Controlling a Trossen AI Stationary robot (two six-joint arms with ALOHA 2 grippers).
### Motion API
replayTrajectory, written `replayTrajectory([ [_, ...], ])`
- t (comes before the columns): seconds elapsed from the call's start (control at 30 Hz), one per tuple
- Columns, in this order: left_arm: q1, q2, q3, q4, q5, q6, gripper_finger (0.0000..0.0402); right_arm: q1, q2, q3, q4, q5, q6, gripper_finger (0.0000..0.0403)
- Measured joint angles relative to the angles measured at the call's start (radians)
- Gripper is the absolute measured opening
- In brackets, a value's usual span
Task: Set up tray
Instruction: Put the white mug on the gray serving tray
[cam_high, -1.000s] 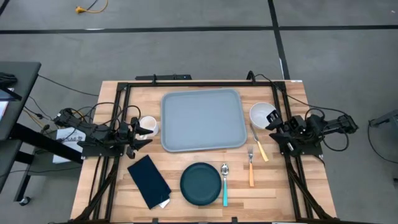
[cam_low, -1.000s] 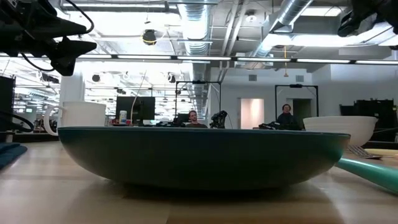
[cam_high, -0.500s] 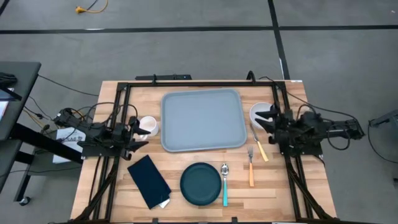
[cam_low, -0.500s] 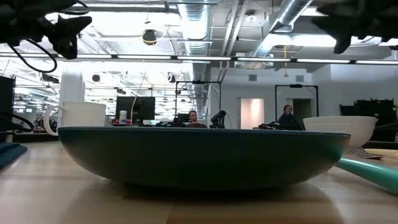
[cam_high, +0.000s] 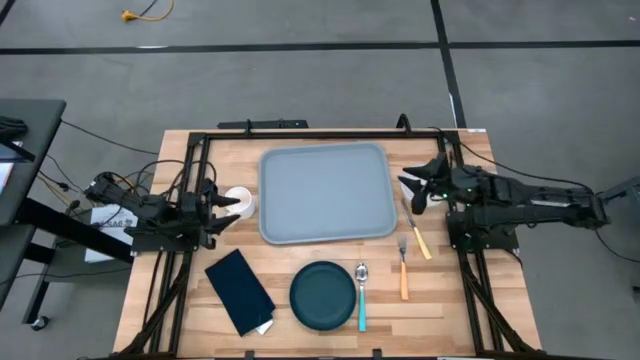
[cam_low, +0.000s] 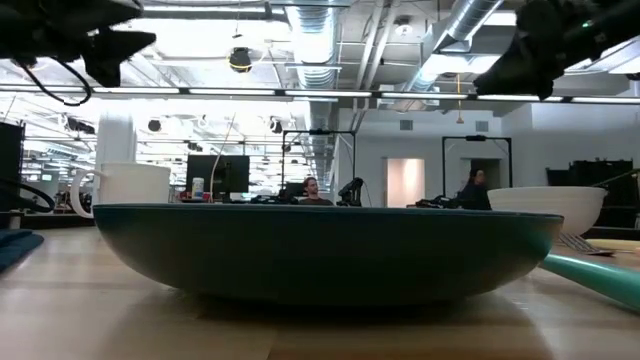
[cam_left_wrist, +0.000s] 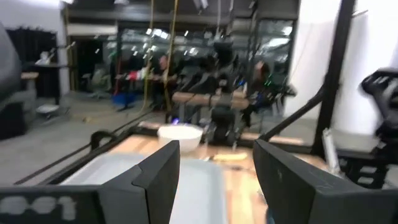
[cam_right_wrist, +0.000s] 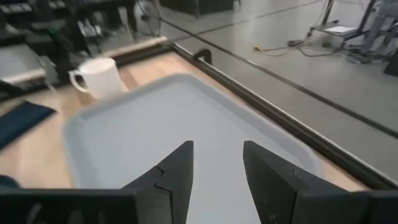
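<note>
- Where the worktop (cam_high: 180, 290) is seen from above, the tray (cam_high: 326, 193) is found lying flat at its far middle, nothing resting on it.
- The left tool (cam_high: 222, 207) is held over the mug (cam_high: 240, 201), just off the tray's left edge; its fingers (cam_left_wrist: 163, 180) are seen spread apart, nothing between them.
- The right tool (cam_high: 413, 186) is held over the bowl (cam_low: 545, 207), beside the tray's right edge; its fingers (cam_right_wrist: 175, 176) are parted and nothing is gripped.
- A dark plate (cam_high: 323, 295) is set on the near side of the tray, apart from it.
- A navy napkin (cam_high: 239, 291) is laid at an angle to the plate's left.
- A spoon (cam_high: 361, 295) is placed just right of the plate, a fork (cam_high: 403, 268) further right, and a knife (cam_high: 416, 229) between fork and bowl.
- In the low view, people (cam_low: 311, 190) are seen seated far back in the room.
</note>
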Motion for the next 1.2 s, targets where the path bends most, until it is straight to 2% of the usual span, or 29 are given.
replayTrajectory([
  [0.17,0.000,0.131,0.047,-0.059,-0.044,-0.045,0.0193,-0.039,0.057,0.005,0.023,0.000,-0.042,0.0134],
  [0.3,0.000,0.265,0.136,-0.178,-0.081,-0.113,0.0193,-0.069,0.093,0.005,0.044,0.000,-0.044,0.0133],
  [0.5,0.001,0.470,0.356,-0.548,-0.152,-0.374,0.0193,-0.106,0.135,0.005,0.058,0.000,-0.045,0.0134],
  [0.7,0.018,0.679,0.590,-0.998,-0.132,-0.697,0.0193,-0.114,0.169,0.005,0.074,0.000,-0.070,0.0133],
  [0.8,0.055,0.787,0.670,-1.156,-0.084,-0.781,0.0193,-0.114,0.184,0.005,0.084,0.000,-0.080,0.0134],
  [0.9,0.101,0.888,0.711,-1.219,-0.008,-0.776,0.0193,-0.113,0.199,0.005,0.085,0.000,-0.095,0.0134],
  [1.07,0.165,1.013,0.728,-1.221,0.110,-0.629,0.0193,-0.113,0.219,0.005,0.082,-0.001,-0.095,0.0133],
  [1.2,0.189,1.064,0.728,-1.242,0.112,-0.534,0.0193,-0.113,0.229,0.005,0.082,-0.001,-0.095,0.0134],
])
